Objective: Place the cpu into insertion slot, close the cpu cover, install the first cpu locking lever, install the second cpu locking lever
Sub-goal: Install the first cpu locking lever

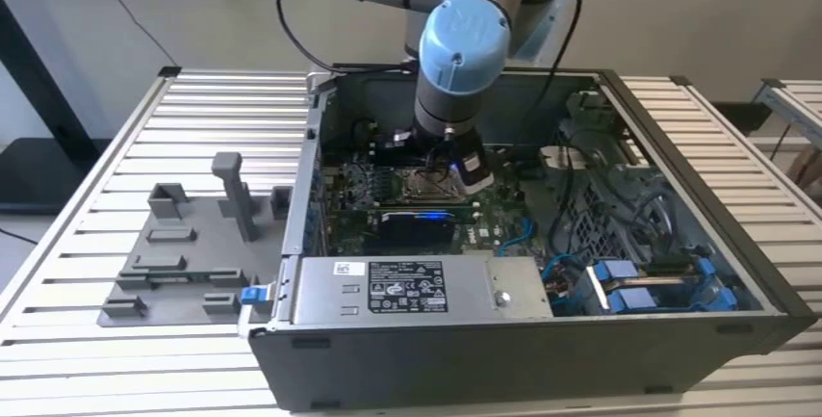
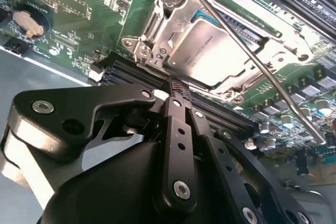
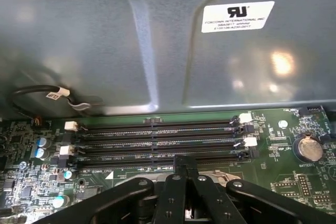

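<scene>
The cpu [image 2: 210,51], with a silver-tan top, lies flat in the insertion slot [image 1: 428,184] on the green board. The cpu cover [image 2: 157,22], a silver frame, lies down around it, and the chip shows through its window. A thin metal locking lever [image 2: 262,72] runs slantwise above the cover and looks raised. My gripper [image 2: 177,85] is shut with nothing between its fingers, and its tip hangs just off the cover's edge beside the memory slots. In the first wrist view the gripper [image 3: 185,162] points at the same edge. In the exterior view the gripper [image 1: 449,162] is inside the case over the socket.
Black memory slots [image 3: 157,140] lie between the socket and the grey case wall [image 3: 157,51]. A coin battery [image 3: 308,148] sits on the board. The power supply [image 1: 411,287] lies along the case's near side, with cables [image 1: 617,205] at the exterior view's right. A grey fixture [image 1: 192,244] sits outside the case.
</scene>
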